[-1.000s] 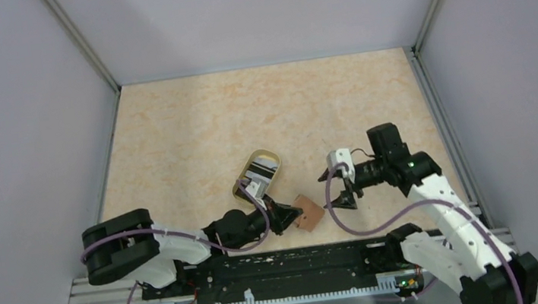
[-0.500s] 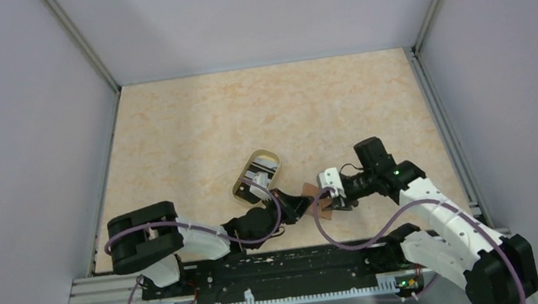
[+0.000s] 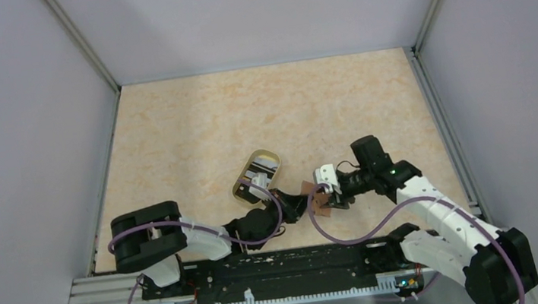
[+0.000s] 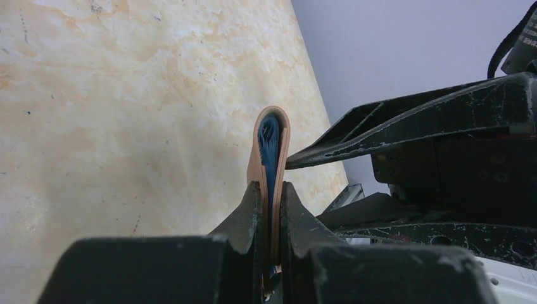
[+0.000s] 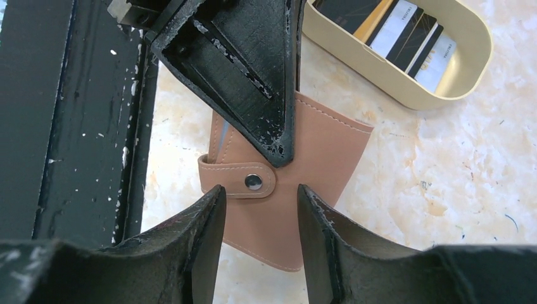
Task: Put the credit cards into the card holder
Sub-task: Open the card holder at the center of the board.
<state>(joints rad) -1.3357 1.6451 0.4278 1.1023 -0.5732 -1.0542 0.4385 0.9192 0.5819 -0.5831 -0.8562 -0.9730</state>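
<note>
The card holder [image 5: 304,190], a reddish-brown wallet with a snap tab [image 5: 244,180], is held off the table near its front edge. My left gripper [image 4: 270,185] is shut on it, and the left wrist view shows it edge-on [image 4: 269,142] with its blue inside. My right gripper [image 5: 260,190] is open, its fingertips on either side of the tab and just short of the leather. In the top view the two grippers [image 3: 298,203] [image 3: 328,194] meet at the card holder [image 3: 317,204]. The credit cards [image 5: 405,35], black and white with a yellowish stripe, lie in the oval dish.
The oval tan-rimmed dish [image 3: 257,175] sits on the table just behind and left of the left gripper. The black base rail [image 3: 286,265] runs along the near edge, directly below the card holder. Grey walls enclose the table on three sides.
My left gripper has carried the card holder slightly toward the far side and to the right. My right gripper has come down to it, and its jaws stand narrower than before.
</note>
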